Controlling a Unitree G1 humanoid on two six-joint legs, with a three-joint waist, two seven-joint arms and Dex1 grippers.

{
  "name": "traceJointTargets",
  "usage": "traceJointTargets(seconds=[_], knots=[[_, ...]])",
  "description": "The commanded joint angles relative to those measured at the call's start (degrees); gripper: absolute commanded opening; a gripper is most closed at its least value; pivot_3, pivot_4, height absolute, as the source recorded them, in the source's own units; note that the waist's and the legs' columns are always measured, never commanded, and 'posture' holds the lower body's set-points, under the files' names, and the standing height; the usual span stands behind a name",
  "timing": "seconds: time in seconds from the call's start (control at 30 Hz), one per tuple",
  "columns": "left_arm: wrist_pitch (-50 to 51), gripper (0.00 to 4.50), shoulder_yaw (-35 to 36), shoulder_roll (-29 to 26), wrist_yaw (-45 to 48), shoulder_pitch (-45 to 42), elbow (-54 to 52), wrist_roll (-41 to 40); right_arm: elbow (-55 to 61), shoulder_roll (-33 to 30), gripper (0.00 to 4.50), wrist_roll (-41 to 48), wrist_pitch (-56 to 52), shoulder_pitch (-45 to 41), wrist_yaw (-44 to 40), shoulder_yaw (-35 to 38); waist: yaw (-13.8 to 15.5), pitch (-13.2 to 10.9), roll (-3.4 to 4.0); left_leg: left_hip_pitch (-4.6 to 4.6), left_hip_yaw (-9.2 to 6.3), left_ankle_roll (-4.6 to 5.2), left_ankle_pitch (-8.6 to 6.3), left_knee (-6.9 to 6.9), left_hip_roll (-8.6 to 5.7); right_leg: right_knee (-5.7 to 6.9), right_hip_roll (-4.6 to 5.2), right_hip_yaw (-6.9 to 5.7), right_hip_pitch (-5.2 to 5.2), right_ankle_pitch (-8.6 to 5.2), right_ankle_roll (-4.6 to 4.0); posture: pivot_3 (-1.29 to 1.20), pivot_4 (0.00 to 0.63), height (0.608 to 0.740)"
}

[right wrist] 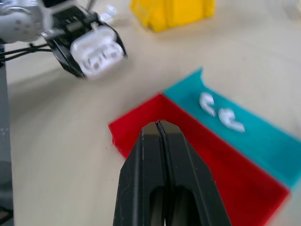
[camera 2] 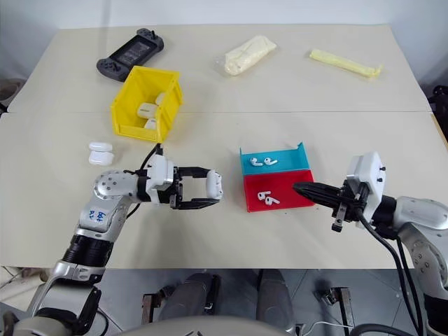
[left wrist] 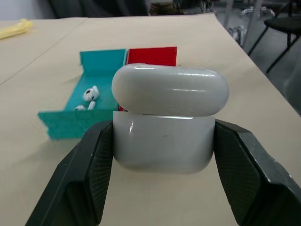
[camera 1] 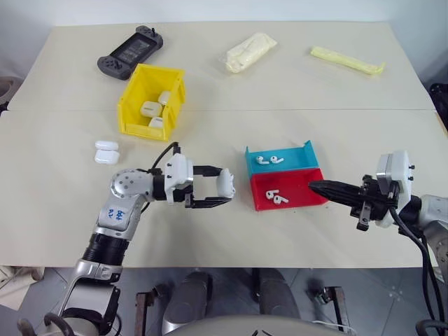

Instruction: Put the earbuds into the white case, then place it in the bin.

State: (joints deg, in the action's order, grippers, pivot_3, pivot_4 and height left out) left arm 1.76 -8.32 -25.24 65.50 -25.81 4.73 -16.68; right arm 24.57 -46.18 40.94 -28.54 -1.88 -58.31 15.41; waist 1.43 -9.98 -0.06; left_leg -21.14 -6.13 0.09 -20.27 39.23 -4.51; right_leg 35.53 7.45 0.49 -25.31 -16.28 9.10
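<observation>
Beige worktop: nearest, the left end effector clamps a glossy white case, lid ajar; the right end effector is pressed together beside the red tray. 2 earbuds lie there, 2 in the blue tray. Farther left, the yellow bin holds cases.
</observation>
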Motion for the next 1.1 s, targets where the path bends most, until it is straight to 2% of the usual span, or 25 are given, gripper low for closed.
traceJointTargets(seconds=[0.03,0.1,0.33,0.53,0.67,0.83,1.0,1.1], knots=[[2.02,2.80,-1.83,1.20,-3.55,-2.29,-3.10,2.30,3.19,1.35,0.03,0.81,-0.65,-4.92,1.10,-4.21,-0.16,0.00,0.00,0.00,0.01,0.00,0.00,0.00,0.01,0.00,-0.01,0.00,0.00,0.00,0.00,0.00,0.150,0.740],[4.17,2.80,-3.96,1.84,-6.46,-4.19,-3.50,5.72,3.90,2.43,0.03,0.97,-2.69,-9.75,2.02,-8.26,-0.16,0.00,-0.01,0.00,0.01,-0.01,0.00,0.00,0.01,0.00,0.00,0.01,0.00,0.00,0.00,0.00,0.150,0.740],[6.59,2.80,-8.09,4.68,-7.71,-7.97,-4.10,7.81,2.30,6.83,0.03,-2.05,-7.89,-22.49,5.11,-19.69,-0.09,-0.01,-0.01,-0.07,-0.04,-0.02,0.01,-0.01,-0.03,-0.02,0.03,-0.02,-0.03,0.00,0.00,0.00,0.150,0.740],[7.76,2.80,-7.55,5.76,-8.46,-7.89,-5.66,6.83,0.46,7.05,0.03,-4.68,-9.34,-23.94,5.39,-22.15,-0.04,-0.01,-0.01,-0.10,-0.10,-0.02,0.01,0.00,-0.07,-0.01,0.05,-0.06,-0.04,0.00,0.00,0.00,0.150,0.740],[7.76,2.80,-6.07,5.15,-7.34,-6.25,-7.50,4.31,-0.67,5.30,0.03,-5.72,-8.68,-20.62,4.31,-19.89,-0.05,0.00,-0.01,-0.09,-0.10,-0.02,0.01,0.00,-0.06,0.00,0.04,-0.06,-0.05,0.00,0.00,0.00,0.150,0.740],[7.97,2.80,-4.57,3.35,-6.66,-4.00,-9.21,2.64,-1.16,2.83,0.03,-4.43,-7.53,-15.32,2.44,-14.31,-0.03,-0.01,-0.01,-0.08,-0.08,-0.02,0.01,0.00,-0.06,0.02,0.05,-0.05,-0.05,0.00,0.00,0.00,0.150,0.740],[9.39,2.80,-0.18,1.65,-7.06,0.91,-12.36,-1.63,-0.17,3.20,0.03,-1.08,-6.94,-9.28,2.84,-6.56,-0.02,0.00,-0.01,-0.09,-0.08,-0.02,0.01,0.00,-0.04,0.01,0.05,-0.04,-0.04,0.00,0.00,0.00,0.150,0.740],[10.82,2.80,5.26,0.16,-8.75,6.50,-15.47,-5.52,1.32,3.11,0.96,-3.09,-0.73,-4.40,1.55,-2.27,-0.14,0.00,0.00,-0.06,-0.05,-0.02,0.01,-0.02,0.00,0.01,0.02,-0.02,-0.04,0.00,0.00,0.00,0.150,0.740]])
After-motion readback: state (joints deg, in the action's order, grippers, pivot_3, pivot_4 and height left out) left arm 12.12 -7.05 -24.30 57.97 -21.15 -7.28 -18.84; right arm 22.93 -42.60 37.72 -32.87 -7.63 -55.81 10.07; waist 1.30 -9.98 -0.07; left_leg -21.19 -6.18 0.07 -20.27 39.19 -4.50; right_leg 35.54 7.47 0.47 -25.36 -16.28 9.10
